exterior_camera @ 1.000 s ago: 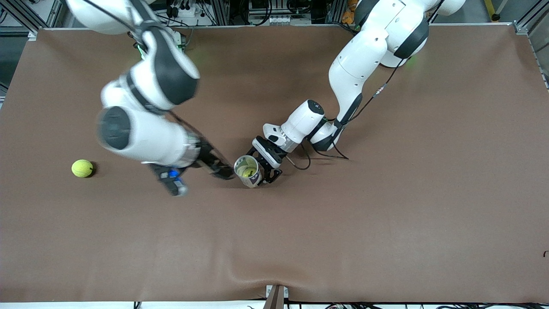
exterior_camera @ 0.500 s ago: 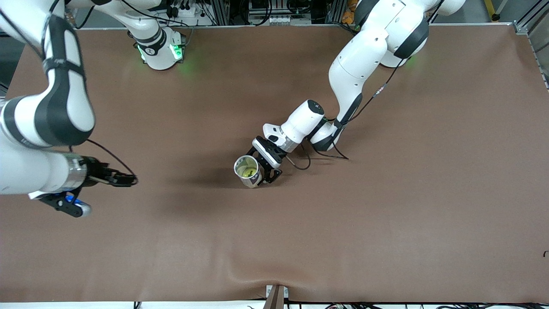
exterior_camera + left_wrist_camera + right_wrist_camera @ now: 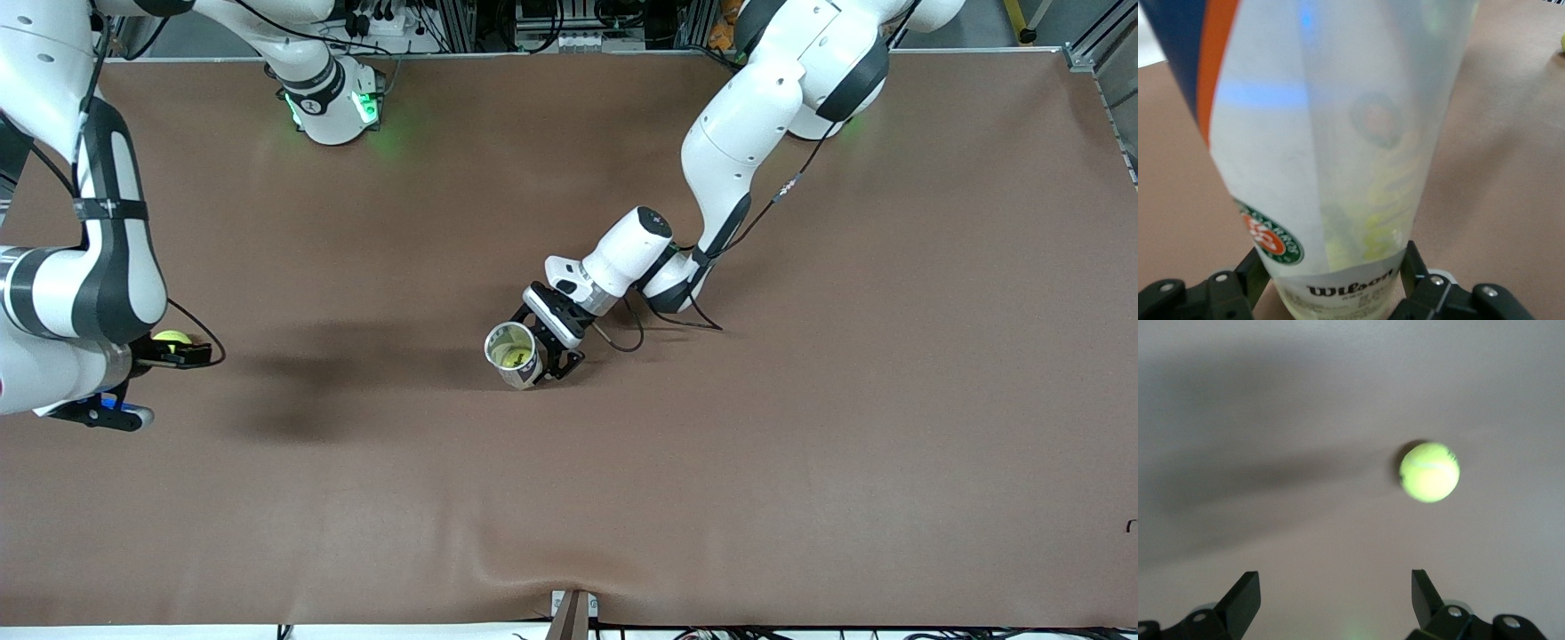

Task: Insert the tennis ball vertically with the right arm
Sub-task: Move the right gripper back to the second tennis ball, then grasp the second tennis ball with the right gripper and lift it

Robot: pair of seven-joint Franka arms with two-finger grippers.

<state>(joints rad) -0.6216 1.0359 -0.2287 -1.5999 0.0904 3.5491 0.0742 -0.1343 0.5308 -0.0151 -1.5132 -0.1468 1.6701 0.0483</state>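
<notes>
1. Since the earlier frame, my right claw [image 3: 191, 355] has swung to far left of frame, fully open and empty, over the tennis ball [image 3: 171, 338].
2. My left claw [image 3: 553, 348] clamps the can [image 3: 514, 355] at centre.
3. Coming down off-centre could nudge the ball rolling along the counter [image 3: 800, 462].

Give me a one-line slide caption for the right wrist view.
Open right gripper hovers over the brown table, tennis ball lying just ahead of its fingertips, not yet grasped.
</notes>
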